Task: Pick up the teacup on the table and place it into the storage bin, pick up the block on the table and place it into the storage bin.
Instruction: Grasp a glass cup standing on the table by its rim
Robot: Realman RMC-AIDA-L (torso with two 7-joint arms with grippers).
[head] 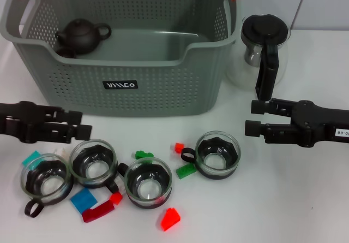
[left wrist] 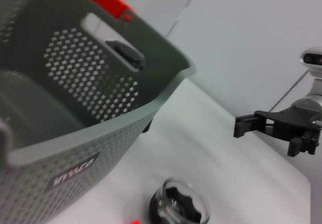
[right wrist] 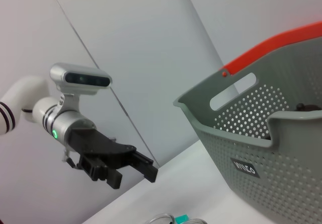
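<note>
left gripper (head: 84, 122) hovering high at the left of the table (head: 305, 210), fingers spread and holding nothing, tips pointing inward above the leftmost glass teacups. right gripper (head: 252, 117) hovering at the right side, fingers likewise parted and empty, just right of the lone teacup (head: 217, 154) and in front of the glass jug (head: 264, 49) with the black lid.

four glass teacups with black inserts on the table in front of the storage bin (head: 125, 63): left teacup (head: 46, 181), second teacup (head: 94, 162), middle teacup (head: 148, 182). small blocks scattered among them: red block (head: 169, 219) nearest the front edge, green block (head: 186, 171) touching the lone teacup, small red block (head: 179, 147), blue block (head: 83, 199), dark red block (head: 98, 213).

storage bin standing at the back, dark teapot (head: 82, 35) inside its left corner.
</note>
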